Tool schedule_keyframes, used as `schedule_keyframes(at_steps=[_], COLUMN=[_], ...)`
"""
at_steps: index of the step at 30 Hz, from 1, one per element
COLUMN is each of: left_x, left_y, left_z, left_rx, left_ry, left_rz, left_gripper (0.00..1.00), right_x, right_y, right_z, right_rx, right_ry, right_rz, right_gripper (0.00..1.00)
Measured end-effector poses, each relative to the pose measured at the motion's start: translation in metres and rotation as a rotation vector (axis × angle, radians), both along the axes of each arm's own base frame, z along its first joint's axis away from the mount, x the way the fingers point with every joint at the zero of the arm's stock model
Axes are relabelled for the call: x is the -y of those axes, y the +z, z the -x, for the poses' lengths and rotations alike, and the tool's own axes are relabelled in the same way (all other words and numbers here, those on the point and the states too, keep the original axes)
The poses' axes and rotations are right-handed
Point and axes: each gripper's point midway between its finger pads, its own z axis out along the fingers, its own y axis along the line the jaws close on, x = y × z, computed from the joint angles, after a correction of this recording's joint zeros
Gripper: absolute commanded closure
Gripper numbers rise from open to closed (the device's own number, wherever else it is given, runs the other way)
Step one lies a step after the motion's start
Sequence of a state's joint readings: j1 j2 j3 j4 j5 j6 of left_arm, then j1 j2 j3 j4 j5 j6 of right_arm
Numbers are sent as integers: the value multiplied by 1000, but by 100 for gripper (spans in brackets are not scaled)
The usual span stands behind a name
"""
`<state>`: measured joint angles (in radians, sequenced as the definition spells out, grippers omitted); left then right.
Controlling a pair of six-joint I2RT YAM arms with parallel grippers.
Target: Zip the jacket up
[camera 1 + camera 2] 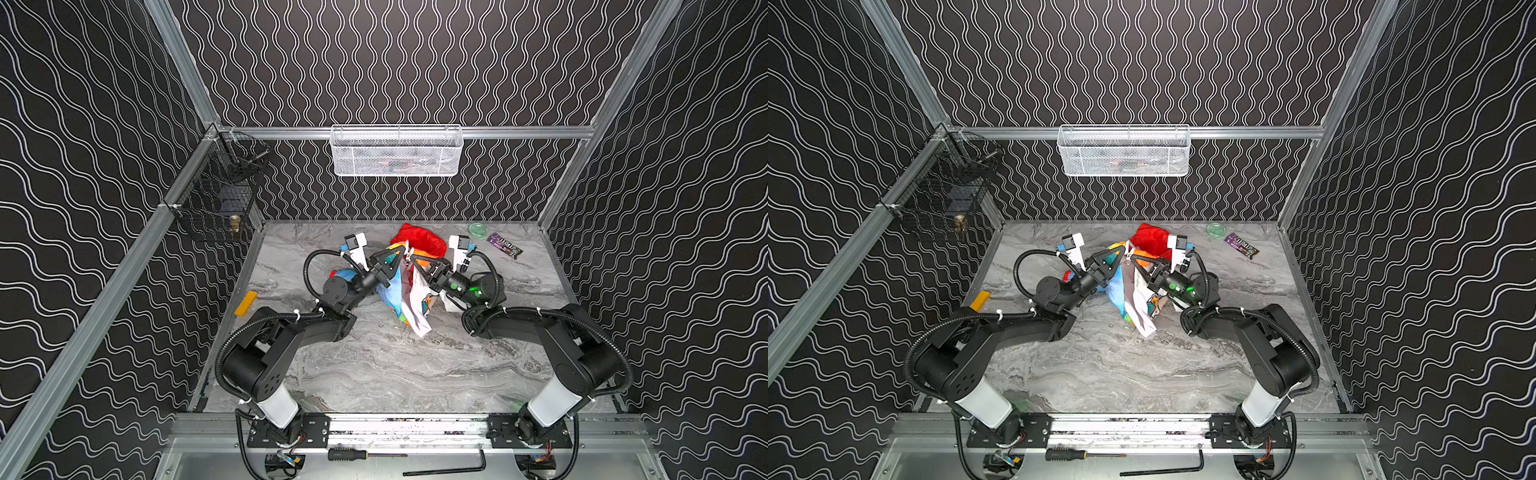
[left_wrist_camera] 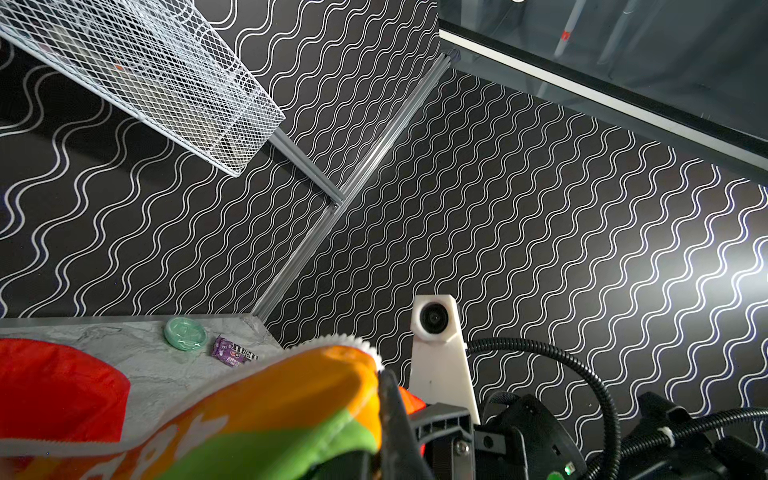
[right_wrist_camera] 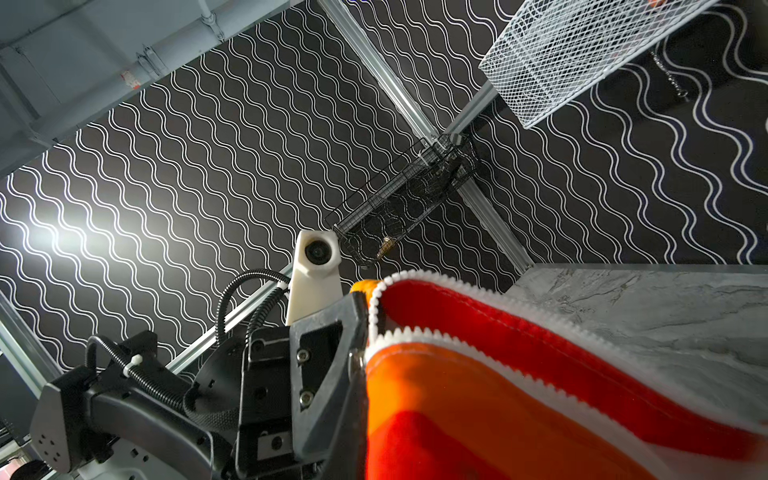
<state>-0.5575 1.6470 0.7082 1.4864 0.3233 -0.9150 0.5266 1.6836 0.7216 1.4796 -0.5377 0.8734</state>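
the jacket [image 1: 409,291] is sitting at the far middle of the worktop [image 1: 395,374]. it is gathered up into a peak, with its lower folds trailing down onto the surface toward the near side. the left pincer [image 1: 400,250] is clamping narrow on the jacket's top edge from the left. the right pincer [image 1: 414,262] is gripping the facing top edge from the right, jaws pressed together on the cloth. in both top views the two tips are standing just beside each other at the peak. the red hood [image 1: 419,239] is bulging just behind them.

in the right wrist view two rows of white zip teeth [image 3: 440,337] are running along the red and orange edges. the rows are lying apart with red cloth showing between them, and are drawing close only beside the left pincer's grey finger.

open room: the near half of the worktop is showing open marble between the two arms. a green lid [image 1: 478,229] and a sweet packet [image 1: 505,245] are resting near the far right corner, well apart from the jacket. a yellow block [image 1: 246,303] is lying at the left edge. a white mesh basket [image 1: 397,151] is hanging on the back wall above the jacket, and a black wire basket [image 1: 220,199] is hanging on the left wall
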Motion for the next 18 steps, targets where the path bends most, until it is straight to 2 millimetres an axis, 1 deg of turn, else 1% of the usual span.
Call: schedule_keyframes(at_steps=[10, 18], left_x=[1, 1], left_y=[-2, -3], left_z=[1, 2], left_rx=[-3, -4], left_ry=[-7, -10], left_rz=[-4, -6], left_gripper=[100, 100], right_x=[-1, -2], right_y=[6, 6], right_z=[-3, -4], right_rx=[8, 6], right_ry=[-2, -1], right_rz=[-12, -13], right_gripper=[100, 100])
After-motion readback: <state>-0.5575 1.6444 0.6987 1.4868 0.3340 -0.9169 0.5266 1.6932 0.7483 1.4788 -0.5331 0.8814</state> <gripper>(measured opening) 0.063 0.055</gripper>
